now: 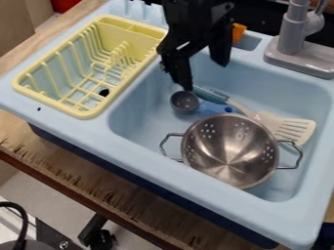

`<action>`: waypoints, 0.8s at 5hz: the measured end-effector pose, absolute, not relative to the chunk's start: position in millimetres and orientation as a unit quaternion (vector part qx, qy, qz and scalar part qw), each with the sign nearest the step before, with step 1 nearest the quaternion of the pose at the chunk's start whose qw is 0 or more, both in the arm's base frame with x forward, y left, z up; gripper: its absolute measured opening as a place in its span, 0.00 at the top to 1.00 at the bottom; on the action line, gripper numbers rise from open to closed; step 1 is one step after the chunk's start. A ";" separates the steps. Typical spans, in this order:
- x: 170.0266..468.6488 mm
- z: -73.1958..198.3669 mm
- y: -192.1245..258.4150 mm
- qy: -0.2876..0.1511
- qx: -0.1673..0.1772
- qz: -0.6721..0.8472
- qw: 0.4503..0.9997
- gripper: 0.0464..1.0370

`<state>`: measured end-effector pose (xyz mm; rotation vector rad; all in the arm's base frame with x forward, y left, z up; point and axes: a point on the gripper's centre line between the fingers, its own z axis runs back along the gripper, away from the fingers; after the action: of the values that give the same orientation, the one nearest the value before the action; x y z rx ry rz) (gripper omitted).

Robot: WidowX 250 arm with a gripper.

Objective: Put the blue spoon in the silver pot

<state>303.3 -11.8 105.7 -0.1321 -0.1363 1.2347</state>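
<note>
The wooden desk (pixel 65 167) carries a blue sink (pixel 145 152), the silver pot (pixel 231 151) in its near part, a yellow rack (pixel 57 111) at left. Just beyond the pot lie a white spatula (pixel 297 129) and the blue spoon (pixel 184 101), bowl leftward; above hangs the hand (pixel 203 75), spread wide; far right, a grey faucet (pixel 292 36)

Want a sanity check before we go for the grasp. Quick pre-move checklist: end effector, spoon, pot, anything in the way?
1. End effector open: ok, its fingers are apart.
2. Blue spoon held: not ok, it lies in the sink, behind the silver pot.
3. Pot ready to receive: ok, opening faces up, nothing inside.
4. Spoon free of the spatula: cannot tell, the spatula's handle lies right alongside; contact unclear.
5. Fingertip clearance over the spoon's bowl: cannot tell, one tip appears right at its rim, but height is unclear.
</note>
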 end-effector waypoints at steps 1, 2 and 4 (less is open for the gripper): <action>300.9 97.1 -15.9 -0.062 -0.055 0.579 0.811 0.04; 301.0 82.9 -19.1 -0.049 -0.049 0.594 0.801 0.04; 298.4 65.0 -22.0 -0.052 -0.038 0.601 0.797 0.04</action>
<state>298.4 -22.0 65.0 -0.0812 -0.1107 1.2899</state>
